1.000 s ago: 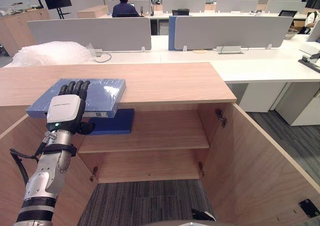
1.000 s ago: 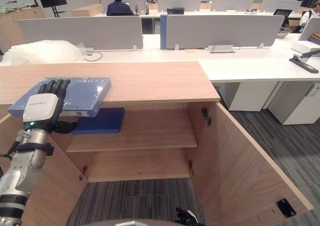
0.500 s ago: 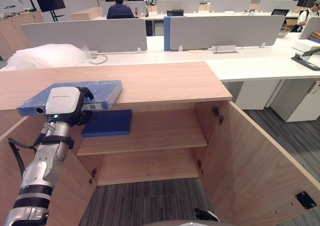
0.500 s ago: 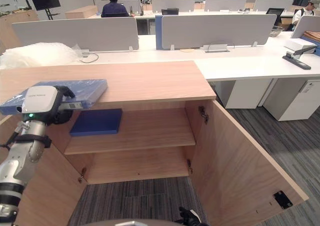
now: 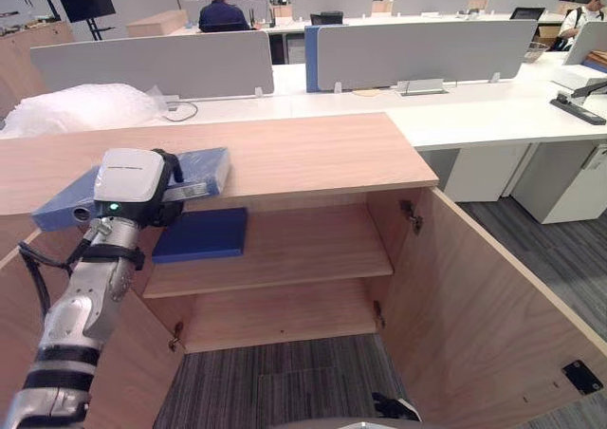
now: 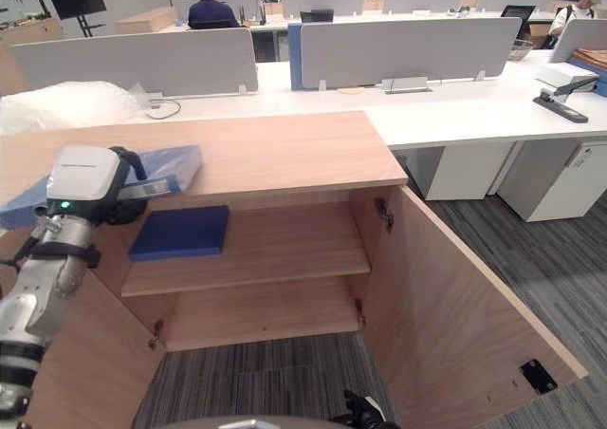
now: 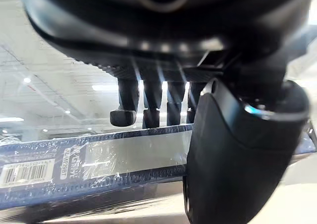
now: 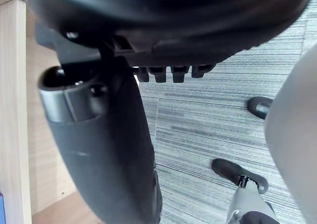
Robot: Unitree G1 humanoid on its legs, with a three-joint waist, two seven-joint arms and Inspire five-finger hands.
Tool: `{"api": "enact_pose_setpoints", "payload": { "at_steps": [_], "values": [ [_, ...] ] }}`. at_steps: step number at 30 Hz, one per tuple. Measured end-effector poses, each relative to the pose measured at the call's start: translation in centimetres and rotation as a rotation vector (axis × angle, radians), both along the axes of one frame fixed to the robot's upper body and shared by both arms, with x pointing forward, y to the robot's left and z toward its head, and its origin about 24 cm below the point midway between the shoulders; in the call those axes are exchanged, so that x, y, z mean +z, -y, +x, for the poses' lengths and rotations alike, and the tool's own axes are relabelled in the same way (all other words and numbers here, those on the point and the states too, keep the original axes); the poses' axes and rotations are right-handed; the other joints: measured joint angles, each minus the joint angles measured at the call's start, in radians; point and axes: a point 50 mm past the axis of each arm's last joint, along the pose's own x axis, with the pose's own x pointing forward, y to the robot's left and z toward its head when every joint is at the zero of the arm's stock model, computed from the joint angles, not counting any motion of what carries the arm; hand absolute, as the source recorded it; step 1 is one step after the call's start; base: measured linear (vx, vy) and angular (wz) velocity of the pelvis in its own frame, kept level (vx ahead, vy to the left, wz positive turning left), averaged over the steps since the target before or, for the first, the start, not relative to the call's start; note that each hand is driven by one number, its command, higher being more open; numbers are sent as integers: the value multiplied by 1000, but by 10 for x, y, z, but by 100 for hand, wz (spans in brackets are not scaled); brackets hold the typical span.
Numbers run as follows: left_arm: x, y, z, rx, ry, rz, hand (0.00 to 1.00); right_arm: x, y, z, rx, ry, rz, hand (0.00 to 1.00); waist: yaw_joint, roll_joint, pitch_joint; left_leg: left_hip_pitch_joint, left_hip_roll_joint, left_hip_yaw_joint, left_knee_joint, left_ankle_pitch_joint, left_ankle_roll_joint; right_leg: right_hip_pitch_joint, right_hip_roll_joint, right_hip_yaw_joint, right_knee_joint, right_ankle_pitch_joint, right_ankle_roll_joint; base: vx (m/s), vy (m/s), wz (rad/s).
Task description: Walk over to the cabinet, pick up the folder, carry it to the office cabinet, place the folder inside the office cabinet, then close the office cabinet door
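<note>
- The folder (image 5: pixel 204 168) (light blue, sealed in clear film, with a barcode label on its edge) lies slanted at the left front of the cabinet worktop (image 5: pixel 303 154). Its far end is over the wood and its near end juts out past the front edge. Whether it touches the wood cannot be told.
- The left hand (image 5: pixel 131 175) has hold of it. The fingers (image 7: pixel 148 105) are curled down over the folder's top face, and the thumb is set against its edge from the other side.
- The cabinet (image 5: pixel 389 230) stands with both doors swung wide, the right door (image 5: pixel 484 325) and the left door (image 5: pixel 137 363).
- Inside, the upper shelf (image 5: pixel 303 244) carries a dark blue folder (image 5: pixel 201 234). It lies flat at the shelf's left end, just below the held one.
- Under that shelf is the bottom shelf (image 5: pixel 285 315).
- The right hand (image 8: pixel 124 149) hangs over the grey carpet (image 8: pixel 223 120), beside a wooden panel. How far it is closed cannot be told.
- Behind the cabinet runs a white worktop (image 5: pixel 474 116) with grey divider screens (image 5: pixel 152 64) standing on it.
- A heap of bubble wrap (image 5: pixel 76 111) lies at the white worktop's left end.
- A person (image 5: pixel 220 7) sits at a desk far back in the room.
</note>
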Motion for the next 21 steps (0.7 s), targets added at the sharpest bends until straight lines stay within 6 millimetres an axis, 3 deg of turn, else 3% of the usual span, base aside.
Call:
{"api": "enact_pose_setpoints", "payload": {
  "at_steps": [4, 7, 9, 12, 14, 18, 21],
  "values": [
    [16, 32, -41, -189, 194, -385, 0, 0, -1, 1, -103, -3, 31, 100, 12, -8, 6, -11, -1, -8, 8, -1, 1, -7, -1, 0, 3, 0, 0, 0, 5, 1],
    [21, 31, -66, -269, 310, -729, 0, 2, -7, 6, -155, 30, 64, 100, 11, -2, 13, -12, 3, -13, 12, -2, 0, -8, 3, 0, 8, -1, -1, -13, -8, -1],
    [22, 21, -81, -309, 375, -968, 0, 13, -13, 22, -209, 130, 123, 100, 9, -2, 29, -12, 7, -15, 13, -4, -1, -9, 7, 1, 10, -2, -2, -39, -20, -1],
    [20, 9, -104, -351, 454, -1238, 0, 57, -18, 63, -238, 435, 228, 100, 1, -14, 43, -22, 11, -24, 21, -6, -3, -15, 11, -3, 12, -7, -8, -46, -28, 7],
    [18, 6, -117, -397, 467, -1357, 0, 110, -12, 100, -238, 729, 278, 100, 0, -33, 43, -43, 10, -36, 30, -6, -4, -28, 11, -12, 14, -8, -7, -14, -19, 15],
    [14, 10, -126, -500, 453, -1485, 0, 186, 7, 136, -287, 1125, 317, 100, 0, -53, 33, -48, 5, -46, 35, -6, -4, -26, 6, -23, 16, -9, -5, 35, -5, 10],
    [14, 17, -123, -599, 450, -1568, 0, 247, 12, 160, -272, 1415, 371, 100, -13, -52, 34, -52, -2, -59, 46, -8, 0, -23, -1, -29, 22, -11, -1, 20, 10, 6]
  ]
}}
